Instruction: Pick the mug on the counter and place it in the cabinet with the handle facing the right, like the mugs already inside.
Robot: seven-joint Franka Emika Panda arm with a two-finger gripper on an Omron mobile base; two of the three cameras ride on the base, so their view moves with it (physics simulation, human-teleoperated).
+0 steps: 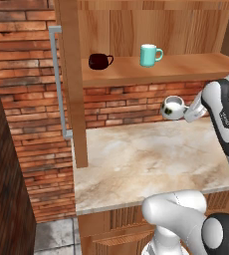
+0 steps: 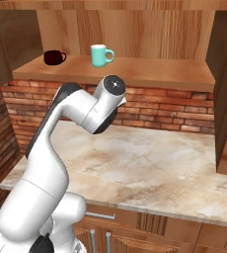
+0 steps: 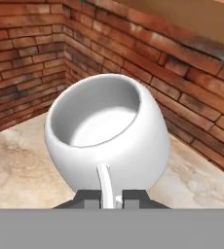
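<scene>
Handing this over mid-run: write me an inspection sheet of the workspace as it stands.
Surface: counter, beige marbled stone.
Job's things: white mug lifted off the counter, tilted, below the cabinet shelf; teal mug and maroon mug on the shelf, handles to the right.
Clutter: nothing seen.
Grippers: gripper shut on the white mug's handle.
Cables: nothing seen.
Surroundings: brick wall; grey bar handle.

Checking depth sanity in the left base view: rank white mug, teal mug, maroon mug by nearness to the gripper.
1. White mug: at the gripper, held by its handle above the counter.
2. Teal mug: on the cabinet shelf, up and to the left of the gripper.
3. Maroon mug: same shelf, farther left, near the cabinet's side panel.
</scene>
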